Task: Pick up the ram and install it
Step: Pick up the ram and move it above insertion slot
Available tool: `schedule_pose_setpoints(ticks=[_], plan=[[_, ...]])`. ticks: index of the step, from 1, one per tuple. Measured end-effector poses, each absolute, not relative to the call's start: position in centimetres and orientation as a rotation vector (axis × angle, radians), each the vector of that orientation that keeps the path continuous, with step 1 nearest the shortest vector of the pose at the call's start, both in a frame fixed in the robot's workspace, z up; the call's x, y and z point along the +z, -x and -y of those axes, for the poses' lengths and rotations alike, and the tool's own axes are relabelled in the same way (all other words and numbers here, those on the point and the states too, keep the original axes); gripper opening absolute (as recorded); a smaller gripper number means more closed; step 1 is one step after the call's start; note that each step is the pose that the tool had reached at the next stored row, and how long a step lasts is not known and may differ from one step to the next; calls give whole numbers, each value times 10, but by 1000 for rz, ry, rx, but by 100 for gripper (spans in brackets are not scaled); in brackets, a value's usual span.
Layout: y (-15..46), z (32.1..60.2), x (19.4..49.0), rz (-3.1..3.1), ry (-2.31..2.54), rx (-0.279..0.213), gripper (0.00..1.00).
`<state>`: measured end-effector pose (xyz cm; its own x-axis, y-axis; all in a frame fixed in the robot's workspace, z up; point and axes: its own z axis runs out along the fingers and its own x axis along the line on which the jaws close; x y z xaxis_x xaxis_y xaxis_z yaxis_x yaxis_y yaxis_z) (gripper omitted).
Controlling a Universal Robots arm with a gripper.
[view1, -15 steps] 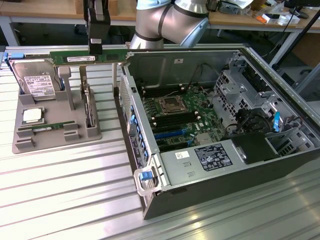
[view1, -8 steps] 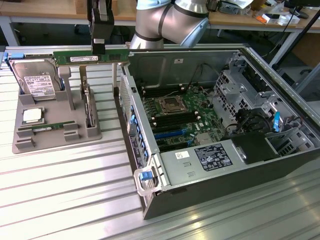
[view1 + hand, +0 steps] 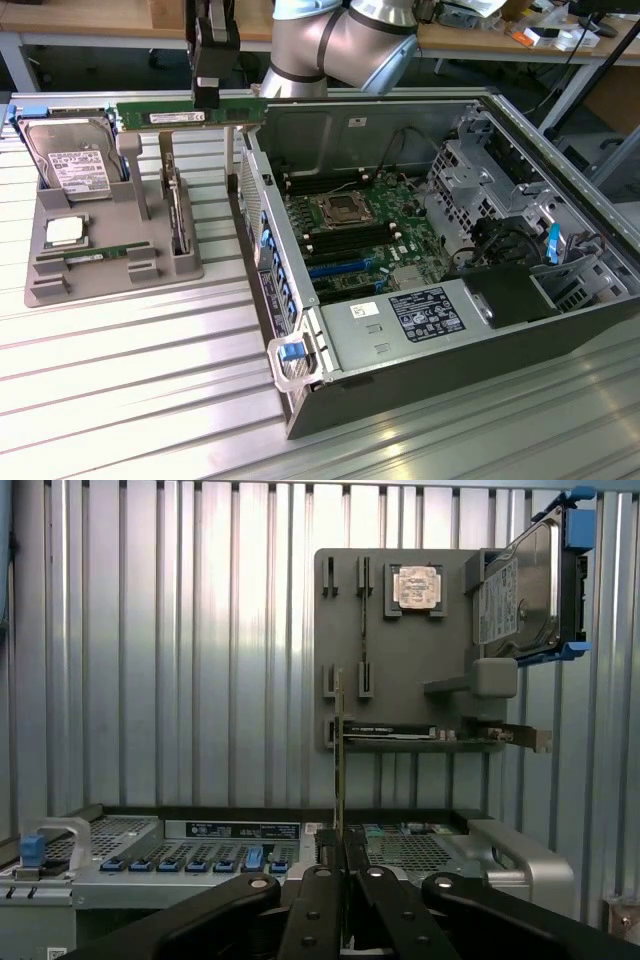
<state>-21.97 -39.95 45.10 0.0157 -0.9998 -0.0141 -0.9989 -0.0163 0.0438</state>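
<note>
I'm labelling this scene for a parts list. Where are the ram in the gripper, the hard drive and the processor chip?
ram [image 3: 160, 114]: exterior view, on its green board.
hard drive [image 3: 78, 168]: exterior view, on its white label.
processor chip [image 3: 63, 232]: exterior view, middle of its silvery top.

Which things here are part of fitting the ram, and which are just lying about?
Job: the ram, held in the gripper; the open computer case; its motherboard.
Lying about: hard drive; processor chip; grey tray under them.

Open air surrounds my gripper [image 3: 208, 98]; the tray [image 3: 60, 285] with upright posts [image 3: 135, 175] stands below, the open case's wall [image 3: 262, 230] just beside, motherboard [image 3: 370, 200] uncovered.
</note>
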Motion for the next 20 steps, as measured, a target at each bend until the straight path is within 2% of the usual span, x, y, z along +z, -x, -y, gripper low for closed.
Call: schedule_pose_setpoints(ticks=[20], plan=[[199,399,451,2188,-2223,-62,12]])
